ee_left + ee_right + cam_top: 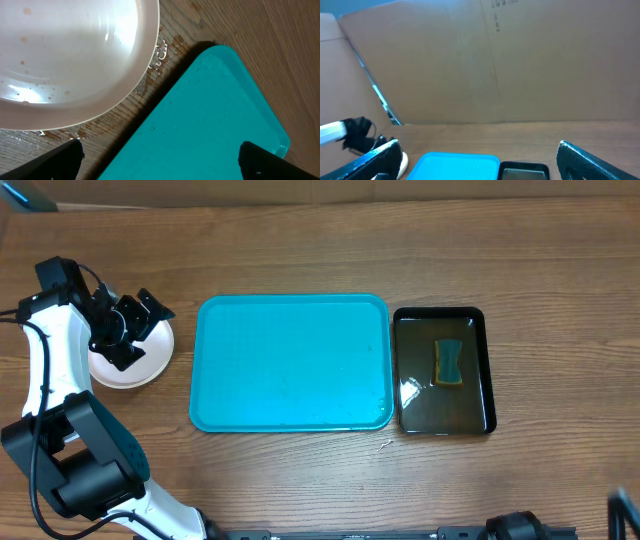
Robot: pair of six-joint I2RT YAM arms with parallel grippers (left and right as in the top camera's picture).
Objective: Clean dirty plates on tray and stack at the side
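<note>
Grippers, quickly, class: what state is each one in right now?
Left gripper: open, holding nothing.
Right gripper: open, holding nothing.

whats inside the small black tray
A yellow sponge with a dark top lies in the black tray, in what looks like shallow liquid catching glare. The patch of tray floor under the sponge is covered and cannot be seen.

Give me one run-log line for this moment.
left gripper: open above white plate | right gripper: open, empty | white plate: on table left of tray | tray: no plates | sponge: in black tray
</note>
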